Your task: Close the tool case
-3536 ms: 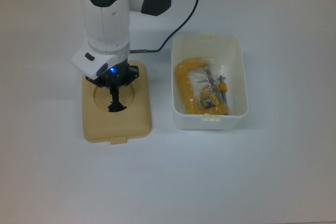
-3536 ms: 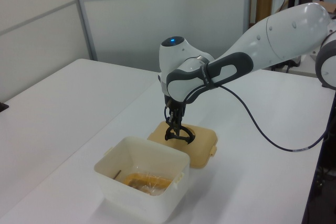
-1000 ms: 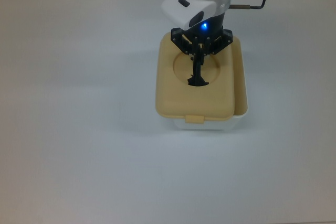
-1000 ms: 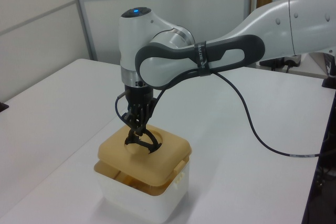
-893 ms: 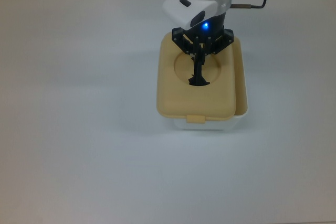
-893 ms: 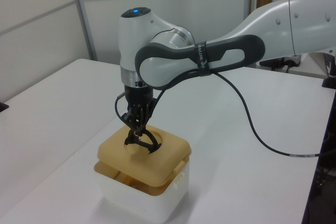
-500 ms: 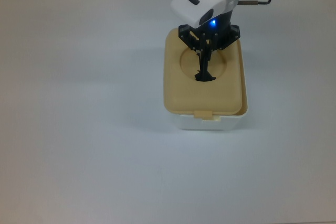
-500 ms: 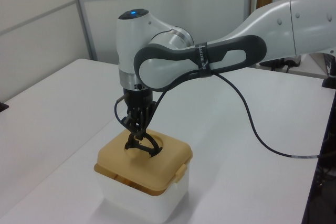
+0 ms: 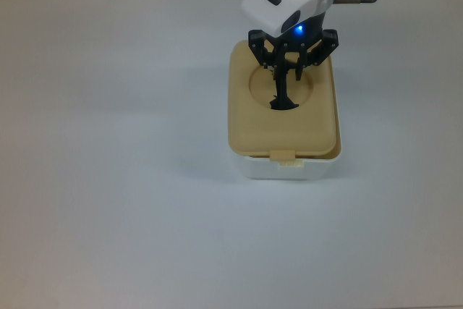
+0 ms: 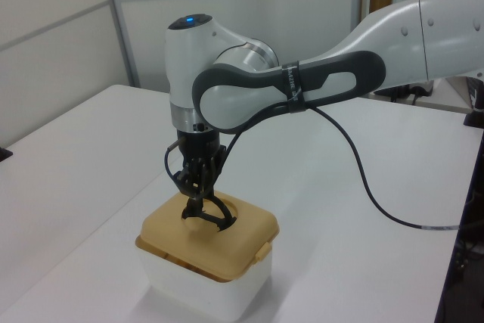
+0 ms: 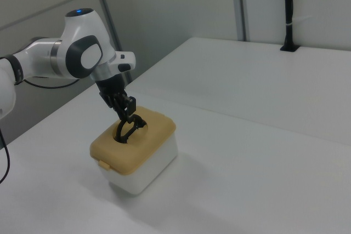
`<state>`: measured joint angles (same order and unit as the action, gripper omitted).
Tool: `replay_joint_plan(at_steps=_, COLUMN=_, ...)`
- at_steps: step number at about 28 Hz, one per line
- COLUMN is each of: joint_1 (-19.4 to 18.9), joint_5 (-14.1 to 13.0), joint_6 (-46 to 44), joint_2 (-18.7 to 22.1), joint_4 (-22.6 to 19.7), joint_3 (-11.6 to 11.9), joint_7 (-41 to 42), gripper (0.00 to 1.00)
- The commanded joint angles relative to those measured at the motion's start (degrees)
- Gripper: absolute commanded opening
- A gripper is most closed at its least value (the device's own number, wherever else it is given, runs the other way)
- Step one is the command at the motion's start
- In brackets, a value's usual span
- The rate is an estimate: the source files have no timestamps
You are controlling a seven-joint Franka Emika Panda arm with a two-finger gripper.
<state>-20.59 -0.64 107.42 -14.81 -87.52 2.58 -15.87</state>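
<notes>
The tool case is a white tub with a tan lid lying over it. A thin strip of the tub's rim shows at the top view's right. The lid's front latch tab hangs over the tub's near wall. My gripper reaches down into the lid's round recess and is opening around the black handle, which stands upright. The left view shows the gripper above the lid and tub. In the right view the gripper, lid and tub stand the same way.
The white table spreads around the case. A black cable trails from the arm over the table at the left view's right. A black post stands at the table's far edge in the right view.
The gripper carried the lid by its handle from the table onto the tub. In the last second the lid shifted toward the top view's right and sank lower over the tub.
</notes>
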Motion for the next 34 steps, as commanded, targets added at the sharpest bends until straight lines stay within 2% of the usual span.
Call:
replay_joint_plan(at_steps=1, joint_1=-0.5, joint_5=1.0, joint_6=-1.5, joint_2=1.1, joint_4=-0.2, joint_3=0.3, joint_7=0.6, gripper=1.0)
replay_joint_plan(at_steps=5, joint_1=-0.2, joint_5=0.9, joint_6=-2.6, joint_2=1.8, joint_4=0.0, joint_3=0.7, joint_7=0.7, gripper=1.0)
replay_joint_plan(at_steps=7, joint_1=0.4, joint_5=0.9, joint_6=-4.1, joint_2=3.7, joint_4=0.2, joint_3=0.9, joint_7=1.1, gripper=1.0)
replay_joint_plan(at_steps=17, joint_1=6.3, joint_5=0.8, joint_6=-8.6, joint_2=10.6, joint_4=0.2, joint_3=1.1, joint_7=1.6, gripper=1.0)
replay_joint_plan(at_steps=21, joint_1=7.8, joint_5=0.6, joint_6=-10.4, joint_2=12.9, joint_4=0.2, joint_3=2.9, joint_7=3.8, gripper=1.0)
replay_joint_plan(at_steps=23, joint_1=7.8, joint_5=0.4, joint_6=-10.8, joint_2=13.9, joint_4=0.1, joint_3=5.0, joint_7=3.9, gripper=1.0)
replay_joint_plan(at_steps=26, joint_1=7.8, joint_5=0.3, joint_6=-10.8, joint_2=14.8, joint_4=-0.3, joint_3=5.9, joint_7=4.0, gripper=1.0)
replay_joint_plan(at_steps=34, joint_1=7.9, joint_5=0.2, joint_6=-11.4, joint_2=14.5, joint_4=-1.1, joint_3=5.9, joint_7=3.4, gripper=1.0)
